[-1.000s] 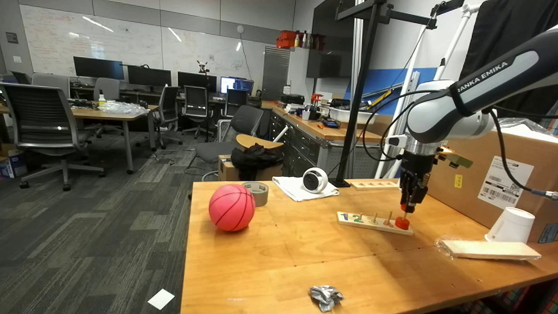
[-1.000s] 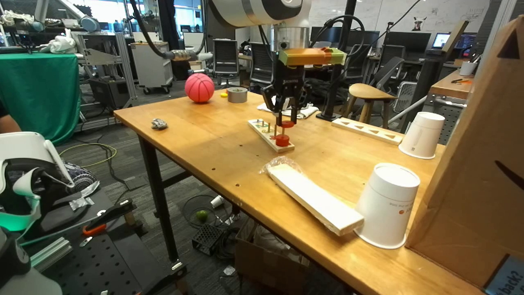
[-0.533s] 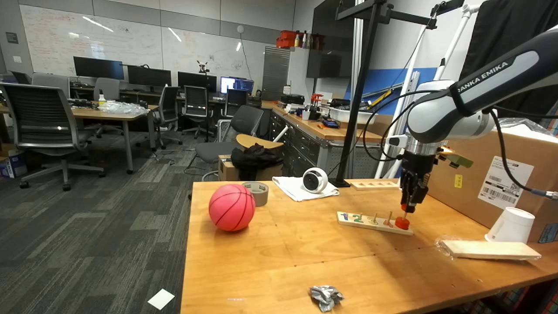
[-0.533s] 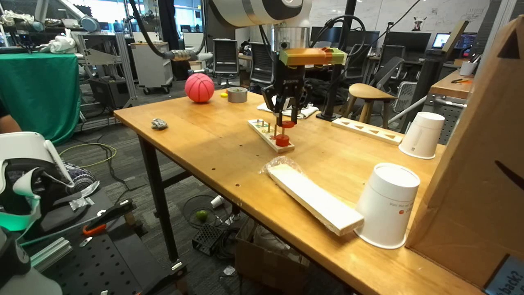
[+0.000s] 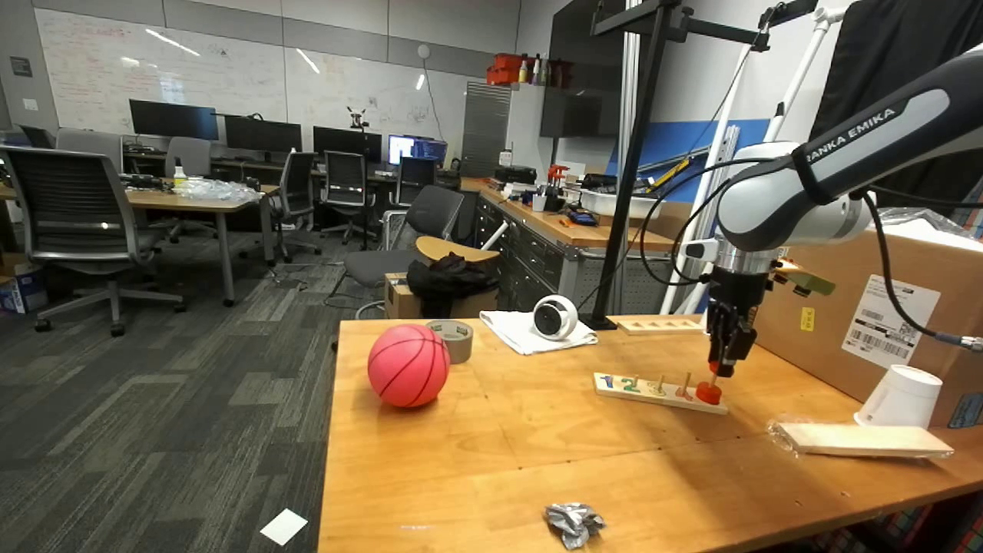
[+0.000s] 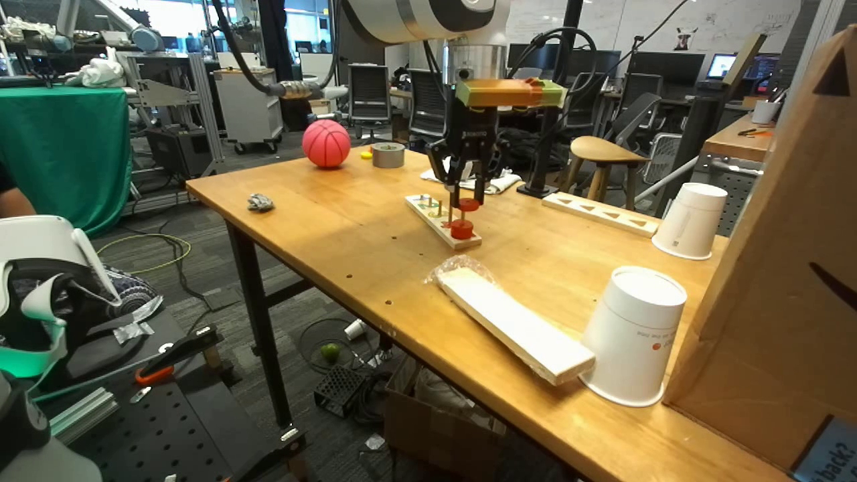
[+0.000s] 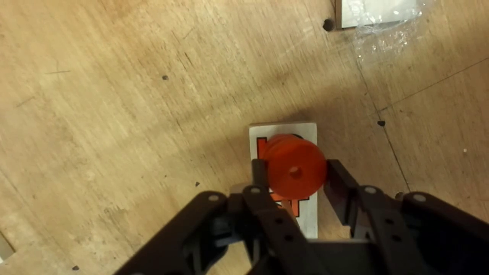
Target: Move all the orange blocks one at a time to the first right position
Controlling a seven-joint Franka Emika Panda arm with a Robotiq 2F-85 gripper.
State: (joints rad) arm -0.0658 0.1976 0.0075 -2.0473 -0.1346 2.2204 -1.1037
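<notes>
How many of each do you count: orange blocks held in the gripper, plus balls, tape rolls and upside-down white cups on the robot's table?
Orange block held in the gripper: 1
Ball: 1
Tape roll: 1
Upside-down white cups: 2
Total: 5

Indoor light, bright: whiteboard point(image 5: 230, 100) streaked with glare; window point(image 6: 308, 25) blown out to pale blue-white; soft-edged shadows on the table point(image 5: 461, 461); sharp glints on plastic wrap point(image 7: 386, 40); gripper point(image 7: 295, 170), in the wrist view, dark and slightly out of focus.
</notes>
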